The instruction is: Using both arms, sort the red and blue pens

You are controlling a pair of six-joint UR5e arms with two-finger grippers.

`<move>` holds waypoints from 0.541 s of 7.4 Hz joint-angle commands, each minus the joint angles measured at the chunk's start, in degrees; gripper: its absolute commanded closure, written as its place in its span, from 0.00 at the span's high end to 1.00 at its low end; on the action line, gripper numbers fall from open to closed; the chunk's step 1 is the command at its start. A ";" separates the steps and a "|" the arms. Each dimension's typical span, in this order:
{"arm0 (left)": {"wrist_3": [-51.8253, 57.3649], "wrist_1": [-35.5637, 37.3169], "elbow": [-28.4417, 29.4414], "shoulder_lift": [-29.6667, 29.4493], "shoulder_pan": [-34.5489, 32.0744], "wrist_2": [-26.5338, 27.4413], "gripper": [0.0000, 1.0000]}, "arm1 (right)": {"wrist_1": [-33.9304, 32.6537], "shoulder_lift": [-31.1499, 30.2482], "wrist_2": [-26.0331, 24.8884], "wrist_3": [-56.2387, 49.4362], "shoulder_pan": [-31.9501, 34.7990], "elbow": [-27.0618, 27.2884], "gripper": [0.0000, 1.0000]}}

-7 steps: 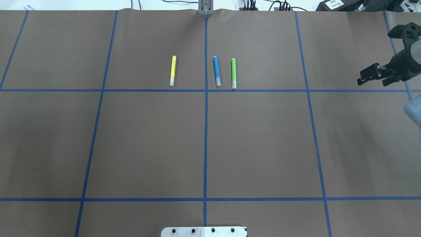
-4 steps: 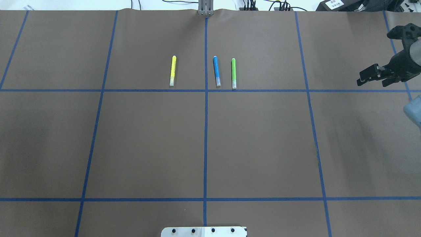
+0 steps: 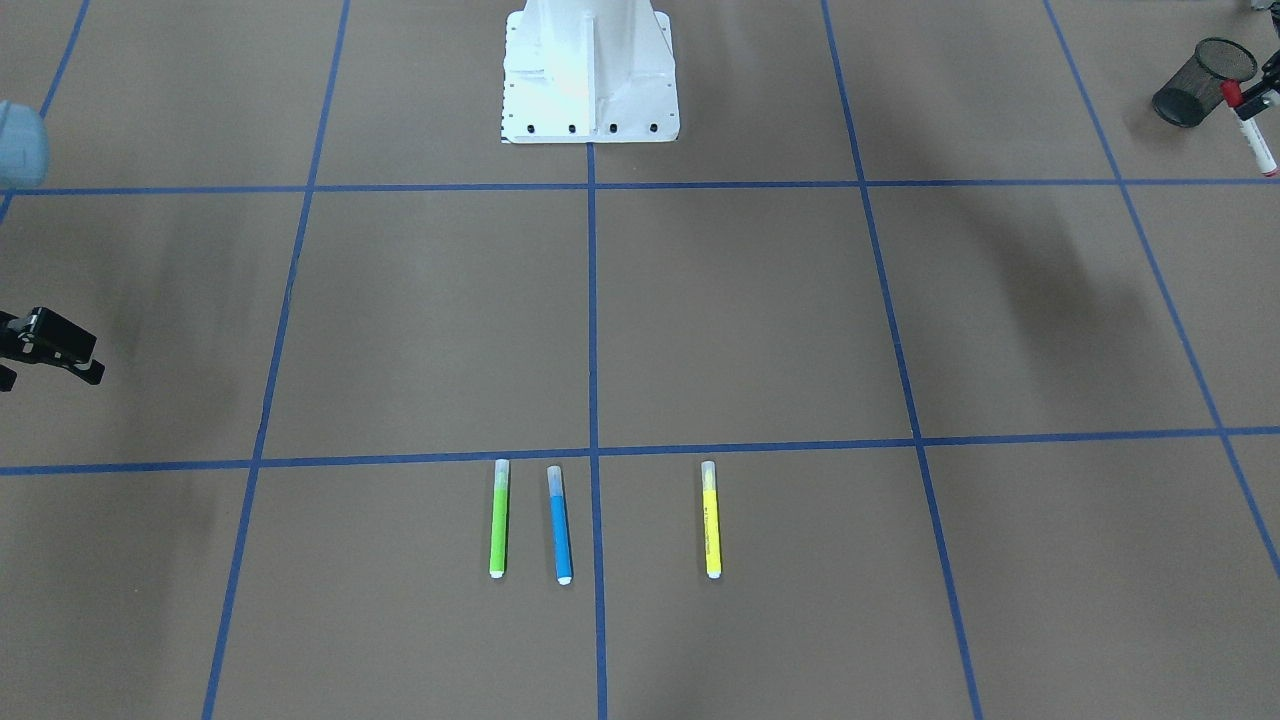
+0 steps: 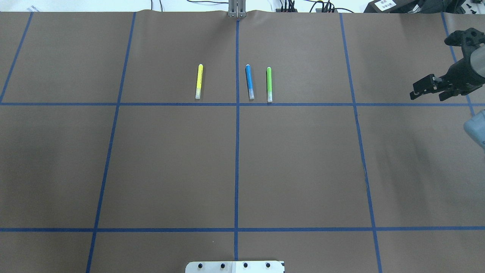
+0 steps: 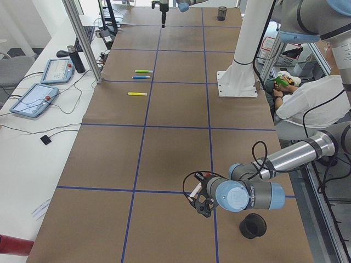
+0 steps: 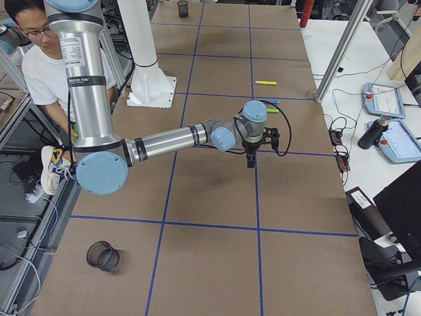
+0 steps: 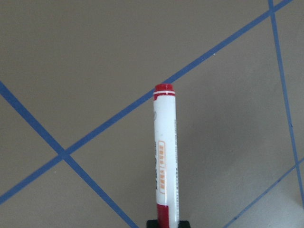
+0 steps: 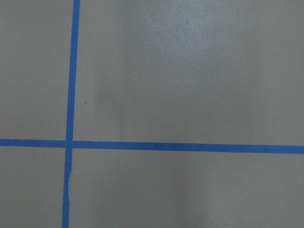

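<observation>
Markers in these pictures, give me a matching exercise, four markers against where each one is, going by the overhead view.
1 red marker
2 blue marker
3 lime-green marker
4 yellow marker

A left of the centre tape line
B gripped in the left tool
C farthest right of the three lying flat
D just right of the centre line

Pairs: 1-B, 2-D, 3-C, 4-A
</observation>
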 commanded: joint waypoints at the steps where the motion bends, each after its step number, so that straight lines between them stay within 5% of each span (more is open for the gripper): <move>1: 14.51 0.83 0.18 0.36 0.35 10.92 0.00 | 0.00 0.00 0.00 0.03 -0.09 0.00 1.00; 4: 36.58 17.20 -2.25 0.10 0.79 15.95 0.00 | 0.00 0.00 0.09 2.66 -0.44 0.44 1.00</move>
